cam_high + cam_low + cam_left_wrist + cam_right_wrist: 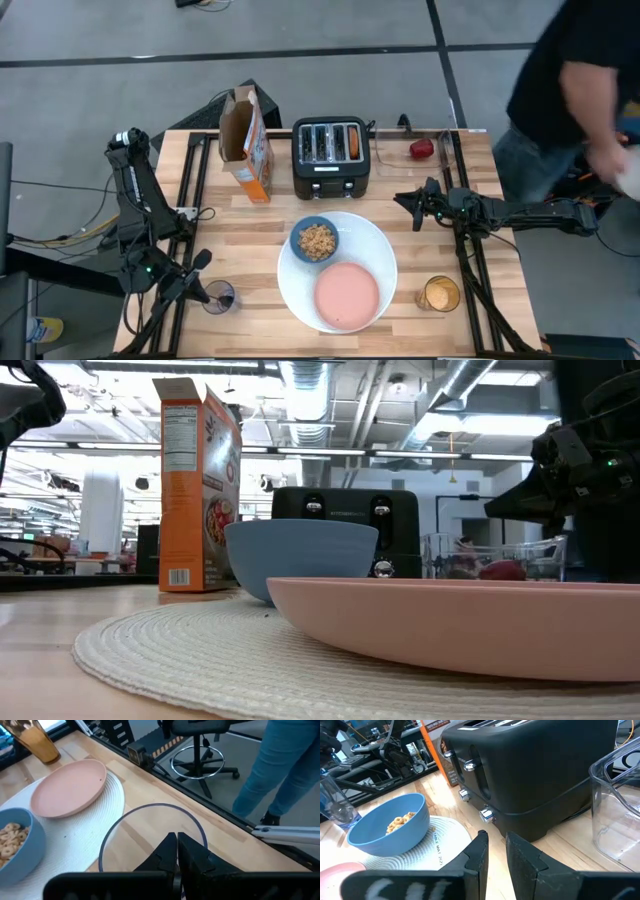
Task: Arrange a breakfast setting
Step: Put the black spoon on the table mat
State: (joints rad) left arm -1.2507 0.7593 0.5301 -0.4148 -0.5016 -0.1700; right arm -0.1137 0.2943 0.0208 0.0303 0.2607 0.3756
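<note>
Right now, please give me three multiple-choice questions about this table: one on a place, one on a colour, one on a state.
1. Where does the cereal box stand?
A. Left of the toaster
B. On the white mat
C. Beside the juice glass

2. What colour is the bowl that holds the cereal?
A. Pink
B. Blue
C. White

3. What is in the toaster's slots?
A. Nothing
B. A spoon
C. One bagel piece

Answers: 1 A, the box is on the toaster's left in the high view. 2 B, the bowl is blue in every view. 3 C, a brown piece fills the rightmost slot.
</note>
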